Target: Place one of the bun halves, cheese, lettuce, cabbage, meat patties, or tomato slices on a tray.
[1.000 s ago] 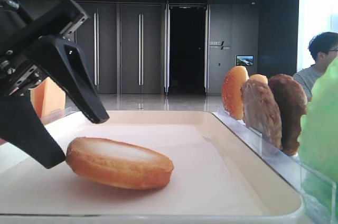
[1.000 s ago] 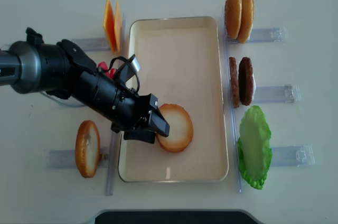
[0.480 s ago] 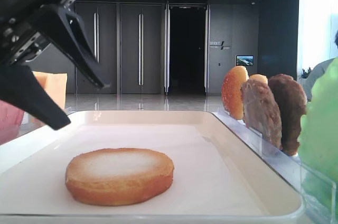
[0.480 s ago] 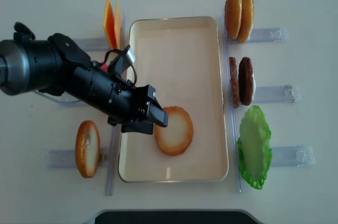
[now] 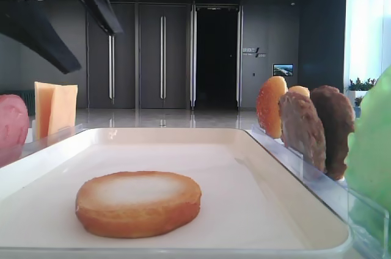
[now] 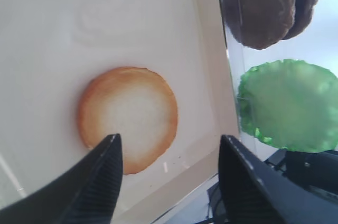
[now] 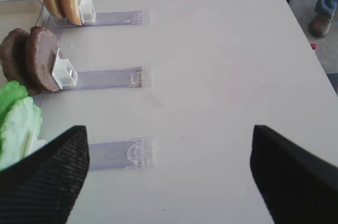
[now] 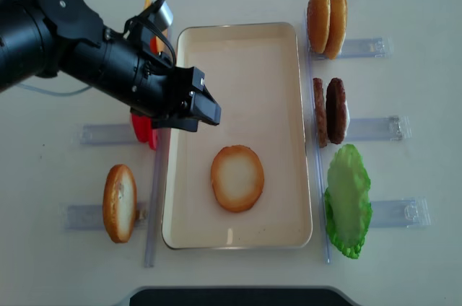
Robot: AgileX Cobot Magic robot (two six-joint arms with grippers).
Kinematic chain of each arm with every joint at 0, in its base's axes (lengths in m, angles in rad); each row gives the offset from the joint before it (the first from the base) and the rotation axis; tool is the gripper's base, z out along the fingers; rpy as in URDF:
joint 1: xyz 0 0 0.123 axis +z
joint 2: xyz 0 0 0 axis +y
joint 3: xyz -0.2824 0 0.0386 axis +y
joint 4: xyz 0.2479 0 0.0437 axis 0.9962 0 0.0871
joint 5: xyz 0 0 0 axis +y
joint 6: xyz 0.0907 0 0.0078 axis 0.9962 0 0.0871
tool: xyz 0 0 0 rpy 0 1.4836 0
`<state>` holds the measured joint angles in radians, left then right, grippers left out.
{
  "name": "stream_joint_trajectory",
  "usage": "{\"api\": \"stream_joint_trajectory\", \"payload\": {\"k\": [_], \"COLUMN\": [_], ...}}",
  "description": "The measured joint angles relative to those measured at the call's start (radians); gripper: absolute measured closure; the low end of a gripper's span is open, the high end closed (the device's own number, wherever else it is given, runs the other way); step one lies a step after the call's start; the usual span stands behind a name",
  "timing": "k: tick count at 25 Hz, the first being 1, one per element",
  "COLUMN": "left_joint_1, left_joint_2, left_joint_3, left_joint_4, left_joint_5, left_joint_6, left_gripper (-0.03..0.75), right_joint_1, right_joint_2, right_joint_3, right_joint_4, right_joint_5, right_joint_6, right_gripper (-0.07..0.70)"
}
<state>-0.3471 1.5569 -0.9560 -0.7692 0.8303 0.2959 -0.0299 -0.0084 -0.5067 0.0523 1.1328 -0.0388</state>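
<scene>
**Bun half lies flat in the tray, left claw raised above it**

Lying flat with its pale toasted face up, a round golden-brown bun half (image 8: 237, 177) sits on the floor of the large cream-white rectangular tray (image 8: 281, 39), nearer the tray's front end and touching no wall. The black left gripper (image 8: 206, 107) hangs above the tray's left rim, clear of the bun, its two fingers (image 6: 103, 174) spread apart with nothing between them. In its own wrist view the bun shows below, between the parted tips.

The right gripper (image 7: 169, 174) is also spread wide and empty, its dark pads (image 7: 45, 174) framing bare white tabletop (image 7: 222, 76) beside the clear plastic racks (image 7: 113, 78).

To the right of the tray, standing on edge in those racks, are two smooth orange-brown bun halves (image 8: 325, 21), two rough brown meat patties (image 8: 329, 111) and a bright green lettuce leaf (image 8: 348, 201). To the left stand thin yellow-orange cheese slices (image 5: 55, 107), partly hidden by the arm from above, two pinkish-red tomato slices (image 5: 12, 126), and another bun half on its edge (image 8: 119, 203) near the front.
</scene>
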Motion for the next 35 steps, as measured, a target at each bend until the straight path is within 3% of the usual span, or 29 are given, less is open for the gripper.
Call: {"api": "stream_joint_trajectory", "payload": {"k": [9, 14, 20, 25, 35], "left_joint_1": [0.0, 0.0, 0.013, 0.137, 0.403], "left_joint_2": [0.0, 0.0, 0.0, 0.0, 0.0], "left_joint_3": [-0.193, -0.237, -0.244, -0.25, -0.25], "left_joint_4": [0.582, 0.839, 0.982, 1.001, 1.028], "left_joint_5": [0.199, 0.283, 0.345, 0.38, 0.384], "left_joint_6": [-0.371, -0.466, -0.51, -0.494, -0.445], "left_gripper": [0.274, 0.276, 0.308, 0.344, 0.349], "right_joint_1": [0.0, 0.0, 0.0, 0.0, 0.0], "right_joint_2": [0.0, 0.0, 0.0, 0.0, 0.0], "right_joint_3": [0.0, 0.0, 0.0, 0.0, 0.0], "right_joint_4": [0.0, 0.0, 0.0, 0.0, 0.0], "right_joint_5": [0.0, 0.0, 0.0, 0.0, 0.0], "right_joint_6": [0.0, 0.0, 0.0, 0.0, 0.0], "right_gripper": [0.042, 0.042, 0.042, 0.042, 0.042]}}
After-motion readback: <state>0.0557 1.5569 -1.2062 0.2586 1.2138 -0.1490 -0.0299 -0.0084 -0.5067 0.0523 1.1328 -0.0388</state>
